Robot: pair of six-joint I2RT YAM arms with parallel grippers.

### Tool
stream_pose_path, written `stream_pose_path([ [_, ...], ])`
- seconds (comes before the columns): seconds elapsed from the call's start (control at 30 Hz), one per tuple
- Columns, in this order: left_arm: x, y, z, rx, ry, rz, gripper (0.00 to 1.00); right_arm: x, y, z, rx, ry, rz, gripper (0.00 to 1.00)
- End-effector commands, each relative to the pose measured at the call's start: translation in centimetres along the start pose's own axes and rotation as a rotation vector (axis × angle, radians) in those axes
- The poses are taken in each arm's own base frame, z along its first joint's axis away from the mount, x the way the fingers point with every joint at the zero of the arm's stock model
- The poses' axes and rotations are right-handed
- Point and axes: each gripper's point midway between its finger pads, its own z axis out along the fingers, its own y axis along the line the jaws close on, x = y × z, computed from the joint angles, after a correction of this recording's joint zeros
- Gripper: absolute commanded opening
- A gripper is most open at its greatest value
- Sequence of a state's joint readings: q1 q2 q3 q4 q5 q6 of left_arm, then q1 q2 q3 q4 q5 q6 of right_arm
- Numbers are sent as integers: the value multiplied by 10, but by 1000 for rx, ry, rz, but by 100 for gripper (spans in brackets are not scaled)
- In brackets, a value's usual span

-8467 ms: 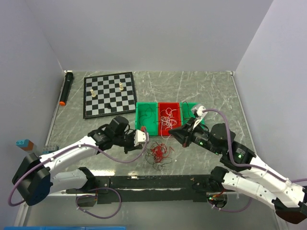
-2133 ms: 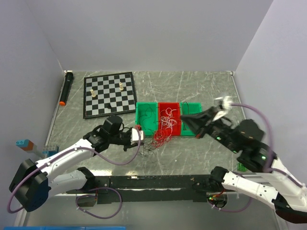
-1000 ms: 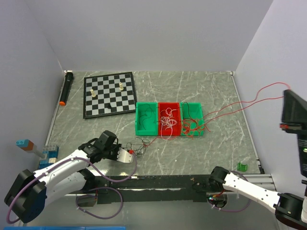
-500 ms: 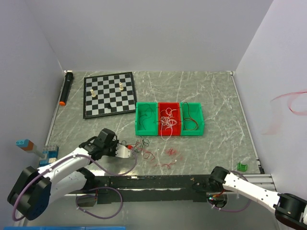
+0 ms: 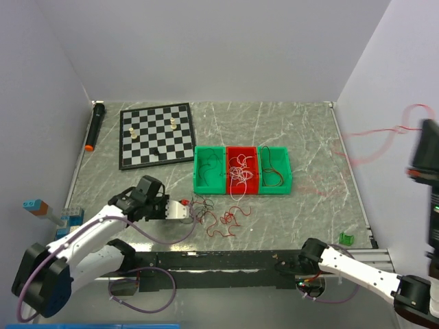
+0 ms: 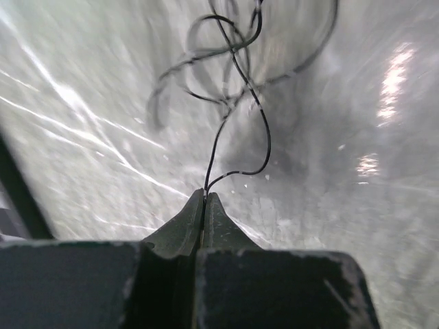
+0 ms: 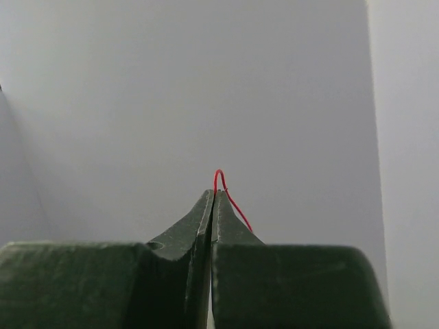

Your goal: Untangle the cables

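The cables lie as a loose spread of thin red strands point(image 5: 225, 221) on the table in front of the bins, with dark strands point(image 5: 200, 204) just left of them. My left gripper point(image 5: 184, 210) rests low on the table beside them. In the left wrist view the left gripper point(image 6: 206, 195) is shut on a dark wire point(image 6: 233, 116) that loops away over the table. My right gripper point(image 5: 426, 127) is raised high at the right edge. The right wrist view shows the right gripper point(image 7: 215, 193) shut on a red wire point(image 7: 220, 175), and that red wire point(image 5: 381, 133) trails blurred through the air.
Behind the cables stand three joined bins: green point(image 5: 199, 179), red point(image 5: 241, 186) with white and red wires inside, green point(image 5: 287, 179) with a dark wire. A chessboard point(image 5: 156, 134) and a black marker point(image 5: 94, 126) lie at the back left. A small green block point(image 5: 346, 238) sits near the right front, toy bricks point(image 5: 42, 209) at the left edge.
The right gripper has risen high at the right with one red wire pulled free of the pile. The red strands have settled on the table. The left gripper moved left with its dark wire.
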State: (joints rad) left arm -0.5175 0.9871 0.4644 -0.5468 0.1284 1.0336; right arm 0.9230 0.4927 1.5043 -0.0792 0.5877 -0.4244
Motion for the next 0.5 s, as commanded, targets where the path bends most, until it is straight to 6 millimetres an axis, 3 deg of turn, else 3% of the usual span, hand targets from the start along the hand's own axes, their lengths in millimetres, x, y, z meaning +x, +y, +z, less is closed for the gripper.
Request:
stream_pose_path([
  [0.0, -35, -11, -24, 68, -176, 33, 1, 68, 46, 24, -40, 125, -70, 0],
  [0.3, -36, -21, -37, 73, -204, 71, 1, 164, 94, 40, -74, 243, -162, 0],
  [0.47, -38, -19, -40, 59, -213, 69, 1, 220, 101, 41, -72, 332, -189, 0],
])
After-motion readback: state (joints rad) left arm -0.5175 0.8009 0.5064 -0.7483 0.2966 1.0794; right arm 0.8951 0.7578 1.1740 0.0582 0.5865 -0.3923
